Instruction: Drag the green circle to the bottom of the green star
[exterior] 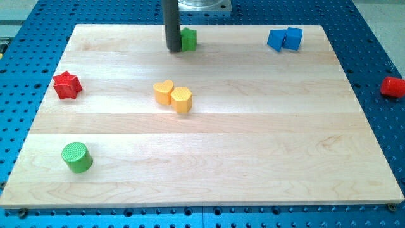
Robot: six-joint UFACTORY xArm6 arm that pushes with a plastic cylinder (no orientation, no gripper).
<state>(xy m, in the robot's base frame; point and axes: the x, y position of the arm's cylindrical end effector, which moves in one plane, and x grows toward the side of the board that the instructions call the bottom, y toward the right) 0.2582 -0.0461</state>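
The green circle [77,157] is a short green cylinder near the board's bottom left corner. The green star [188,39] sits near the top edge, left of centre, partly hidden by my rod. My tip [173,49] rests on the board right against the star's left side. The circle lies far below and to the left of the tip.
A red star [67,85] sits at the left edge. A yellow heart [164,92] and a yellow hexagon [181,99] touch near the centre. Two blue blocks [285,39] sit at the top right. A red block [393,87] lies off the wooden board [253,158], at the right.
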